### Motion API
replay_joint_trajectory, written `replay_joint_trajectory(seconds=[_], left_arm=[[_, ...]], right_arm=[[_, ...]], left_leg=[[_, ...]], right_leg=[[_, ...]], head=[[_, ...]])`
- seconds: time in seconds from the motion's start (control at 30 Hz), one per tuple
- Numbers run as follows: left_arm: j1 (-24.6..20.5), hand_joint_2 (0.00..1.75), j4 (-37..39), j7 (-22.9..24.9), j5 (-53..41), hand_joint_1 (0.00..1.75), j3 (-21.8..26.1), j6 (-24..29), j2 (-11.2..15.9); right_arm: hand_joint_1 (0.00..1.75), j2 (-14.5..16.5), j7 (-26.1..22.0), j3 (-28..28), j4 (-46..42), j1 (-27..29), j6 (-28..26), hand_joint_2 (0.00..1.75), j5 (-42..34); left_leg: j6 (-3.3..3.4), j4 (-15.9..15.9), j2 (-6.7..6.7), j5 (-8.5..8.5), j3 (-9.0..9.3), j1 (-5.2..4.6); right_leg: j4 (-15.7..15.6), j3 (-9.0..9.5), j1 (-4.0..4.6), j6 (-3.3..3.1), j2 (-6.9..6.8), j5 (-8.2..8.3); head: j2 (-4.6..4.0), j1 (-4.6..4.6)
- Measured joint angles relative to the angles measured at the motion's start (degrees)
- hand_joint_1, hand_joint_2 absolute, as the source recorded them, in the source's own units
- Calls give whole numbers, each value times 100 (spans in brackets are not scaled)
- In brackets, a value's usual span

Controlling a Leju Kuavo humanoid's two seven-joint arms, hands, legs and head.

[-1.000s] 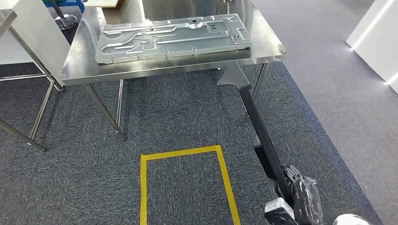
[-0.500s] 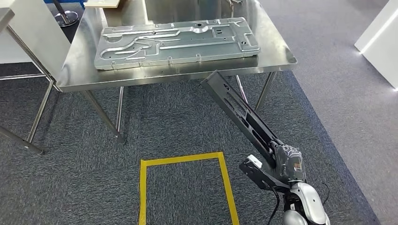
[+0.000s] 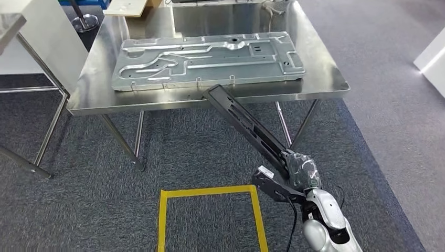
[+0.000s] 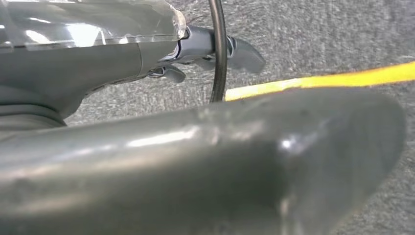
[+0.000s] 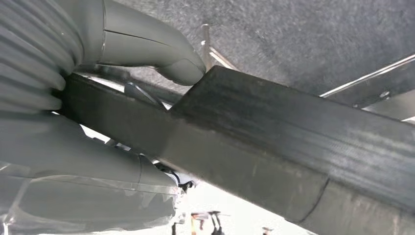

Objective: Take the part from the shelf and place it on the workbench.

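Steel surface [image 3: 315, 73]: a shiny stainless workbench on thin tubular legs, standing on grey carpet [image 3: 78, 210].
Plate on the surface: a large pressed metal panel [image 3: 207, 59] with ribs and holes lies flat, spanning most of the top, its long side along the near edge.
Part: a long dark metal bar [image 3: 246, 126] with slots along its length, held slanting upward. Its far end sits at the near edge of the surface, just in front of the pressed panel; whether it touches the top cannot be told. Its near end is down low over the carpet, in the right hand.
Right hand [image 3: 300, 170]: wrapped in clear plastic, at the end of the silver arm that comes up from below on the right. In the right wrist view the thick grey thumb [image 5: 161, 54] lies over one face of the bar [image 5: 293, 147] and the fingers close under it, so the bar is gripped firmly.
Left hand [image 4: 98, 54]: seen in the left wrist view under a clear plastic cover, hanging over the carpet. Its dark fingers [image 4: 244, 54] are largely hidden by a blurred grey shape; cannot tell whether they are wide or narrow.
Floor mark: a yellow tape rectangle [image 3: 210, 191] on the carpet, just beside the right hand.
Far left: legs of another metal table [image 3: 47, 121].
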Motion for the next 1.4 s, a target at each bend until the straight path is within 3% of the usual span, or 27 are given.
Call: replay_joint_trajectory(seconds=[0.07,0.1,0.13,0.2,0.27,0.3,0.33,0.4,0.43,0.47,0.6,0.63,0.7,0.77,0.8,0.83,0.9,0.93,0.97,1.03,1.1,1.17,1.23,1.27,1.3,1.33,1.4], left_arm=[[-8,0,7,-5,3,0,-5,-10,2],[-14,0,8,-8,4,0,-6,-19,4],[-18,0,9,-10,4,0,-7,-29,7],[-24,0,10,-13,4,0,-7,-50,11],[-15,0,11,-14,4,0,-7,-68,12],[-9,0,14,-14,4,0,-7,-74,12],[-4,0,16,-15,3,0,-7,-77,12],[5,0,30,-18,2,0,-7,-80,11],[2,0,39,-19,1,0,-7,-80,13],[1,0,49,-21,0,0,-8,-80,14],[-12,0,70,-22,-4,0,-10,-79,39],[-19,0,80,-22,-4,0,-10,-79,44],[-25,0,98,-21,-4,0,-11,-72,48],[-6,0,108,-20,-5,0,-11,-62,57],[4,0,114,-21,-8,0,-11,-61,61],[12,0,121,-21,-12,0,-11,-60,66],[24,0,139,-23,-19,0,-11,-64,73],[25,0,149,-23,-21,0,-11,-68,77],[26,0,158,-23,-22,0,-12,-73,79],[18,0,173,-25,-23,0,-13,-75,84],[10,0,188,-36,-22,0,-13,-67,85],[0,0,202,-47,-22,0,-13,-56,95],[-6,0,213,-53,-23,0,-13,-39,105],[-5,0,220,-54,-23,0,-13,-30,106],[-2,0,228,-55,-23,0,-13,-22,106],[0,0,238,-56,-24,0,-13,-17,106],[0,0,262,-61,-24,0,-13,-15,104]], right_arm=[[175,-1,-1,33,10,-53,-12,175,14],[175,3,-13,45,14,-82,-33,175,27],[175,13,-28,55,20,-102,-56,175,47],[175,31,-55,65,33,-121,-89,175,115],[175,37,-66,72,38,-139,-85,175,205],[175,37,-68,78,38,-165,-72,175,259],[175,37,-69,86,37,-207,-57,175,310],[175,37,-68,121,35,-331,-14,175,400],[175,37,-67,149,30,-396,14,175,435],[175,37,-66,181,15,-448,39,175,469],[175,-17,-115,343,-59,-616,77,175,632],[175,-58,-127,401,-68,-662,90,175,673],[175,-135,-157,520,-75,-727,125,175,729],[175,-168,-208,623,-74,-736,140,175,787],[175,-173,-232,680,-73,-740,144,175,843],[175,-175,-252,743,-73,-753,150,175,915],[175,-175,-274,874,-69,-797,177,175,1061],[175,-175,-281,932,-68,-829,195,175,1112],[175,-177,-286,987,-66,-856,209,175,1152],[175,-179,-326,1068,-65,-904,196,175,1254],[175,-180,-390,1133,-58,-955,124,175,1433],[175,-179,-432,1195,-43,-1017,48,175,1602],[175,-173,-453,1244,-12,-1043,13,175,1718],[175,-171,-460,1267,10,-1047,11,175,1787],[175,-169,-463,1292,32,-1052,13,175,1869],[175,-170,-463,1312,56,-1063,16,175,1956],[175,-172,-456,1335,100,-1096,19,175,2100]], left_leg=[[70,-77,-74,-28,125,22],[106,-117,-102,-56,203,31],[136,-150,-123,-93,275,39],[168,-171,-170,-195,403,37],[166,-173,-225,-316,555,30],[161,-173,-247,-383,646,26],[152,-173,-262,-453,742,23],[116,-172,-280,-586,882,16],[83,-175,-285,-645,919,13],[48,-167,-288,-676,950,11],[-89,80,-254,-739,960,17],[-121,330,-242,-818,828,32],[-183,985,-226,-1065,386,74],[-234,1318,-214,-1240,10,117],[-262,1231,-204,-1181,-68,136],[-288,981,-191,-978,-73,153],[-305,304,-156,-298,-34,176],[-280,76,-146,-49,-19,170],[-235,-47,-145,91,-22,158],[-125,-80,-167,54,26,136],[-35,-125,-184,3,134,144],[26,-152,-189,-68,244,147],[59,-155,-194,-166,350,130],[67,-155,-202,-221,416,117],[72,-155,-213,-277,491,102],[73,-157,-224,-336,574,86],[57,-155,-235,-457,728,59]], right_leg=[[274,-86,-17,59,46,83],[557,-242,-28,75,96,102],[896,-464,-36,83,149,60],[1474,-947,-41,101,201,-225],[1576,-1249,-38,103,207,-419],[1404,-1296,-30,83,209,-328],[1111,-1285,-16,50,211,-88],[463,-1227,37,-35,219,575],[266,-1205,64,-69,224,795],[161,-1190,82,-102,231,900],[-4,-914,44,-223,235,794],[-38,-827,29,-244,234,762],[-61,-690,20,-264,228,661],[-62,-543,0,-240,231,534],[-62,-452,-16,-219,234,463],[-62,-353,-33,-194,236,387],[-45,-194,-52,-125,240,235],[-34,-152,-51,-82,244,169],[-27,-123,-47,-35,248,127],[-8,-85,-52,46,250,98],[212,-145,-70,89,244,92],[805,-486,-69,102,242,-63],[1443,-983,-58,97,244,-347],[1586,-1167,-52,89,244,-415],[1547,-1263,-42,68,244,-368],[1329,-1274,-24,33,244,-180],[646,-1184,49,-88,243,434]], head=[[0,1],[0,1],[0,2],[0,2],[0,2],[0,2],[0,2],[0,1],[0,1],[0,1],[0,2],[0,2],[0,2],[0,2],[0,2],[0,2],[0,3],[0,4],[0,4],[0,4],[0,5],[0,5],[0,4],[0,5],[0,5],[0,5],[0,4]])
